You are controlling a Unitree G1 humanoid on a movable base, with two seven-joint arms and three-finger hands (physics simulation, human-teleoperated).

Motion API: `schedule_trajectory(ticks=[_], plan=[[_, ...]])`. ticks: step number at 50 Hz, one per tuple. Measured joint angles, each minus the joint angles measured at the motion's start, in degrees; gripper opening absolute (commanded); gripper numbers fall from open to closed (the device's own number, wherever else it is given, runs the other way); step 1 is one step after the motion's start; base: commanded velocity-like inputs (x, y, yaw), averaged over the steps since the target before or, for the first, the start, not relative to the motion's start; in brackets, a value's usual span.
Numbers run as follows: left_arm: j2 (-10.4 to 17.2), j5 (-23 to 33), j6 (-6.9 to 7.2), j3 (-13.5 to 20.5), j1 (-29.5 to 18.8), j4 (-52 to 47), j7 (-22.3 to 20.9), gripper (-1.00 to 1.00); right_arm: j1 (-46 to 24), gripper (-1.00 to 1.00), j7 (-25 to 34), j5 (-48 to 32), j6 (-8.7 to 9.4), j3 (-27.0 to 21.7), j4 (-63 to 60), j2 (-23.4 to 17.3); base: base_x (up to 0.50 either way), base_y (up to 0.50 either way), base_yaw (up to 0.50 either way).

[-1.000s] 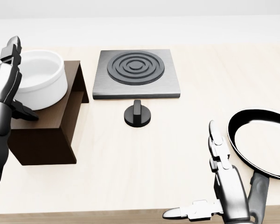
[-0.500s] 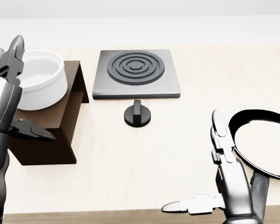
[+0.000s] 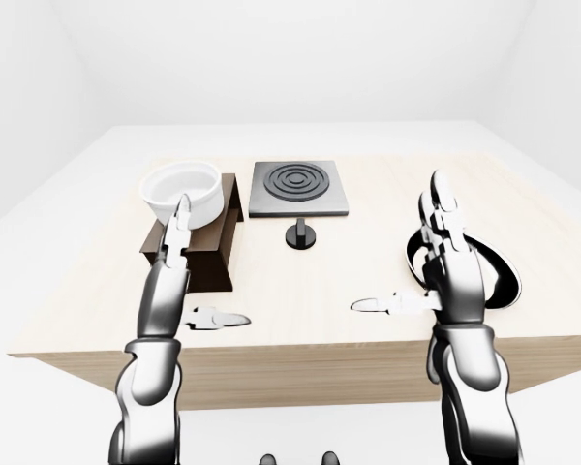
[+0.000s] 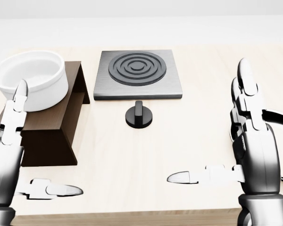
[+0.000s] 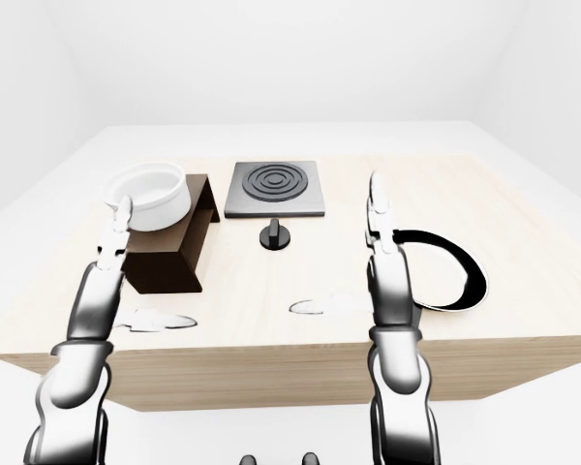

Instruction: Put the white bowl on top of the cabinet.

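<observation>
The white bowl point(image 4: 32, 79) stands upright on top of the dark brown cabinet point(image 4: 52, 129) at the left of the head view. My left hand point(image 4: 23, 155) hangs open below and to the left of the cabinet, apart from the bowl, fingers straight up and thumb out to the right. At the right my right hand point(image 4: 226, 141) is open too, fingers raised, thumb pointing left. It covers part of the black pan point(image 4: 278, 122). Neither hand holds anything.
A grey stove plate point(image 4: 137, 74) with black rings lies at the top middle, with a black knob point(image 4: 138, 116) just below it. The wooden table's near edge point(image 4: 132, 214) runs along the bottom of the head view.
My left hand has drawn back from the bowl, down toward the table's near edge. The right hand has risen and now covers part of the pan. The bowl stays on the cabinet.
</observation>
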Motion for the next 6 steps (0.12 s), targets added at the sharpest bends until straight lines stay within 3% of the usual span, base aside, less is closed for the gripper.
schedule_trajectory(ticks=[6], plan=[[-0.9, -3.8, 0.05, 1.2, 1.3, -2.8, 0.6, 1.0, -1.8, 1.0, -0.3, -0.4, 0.0, 0.3, -1.1, -0.1, 0.0, 0.0, 0.0]])
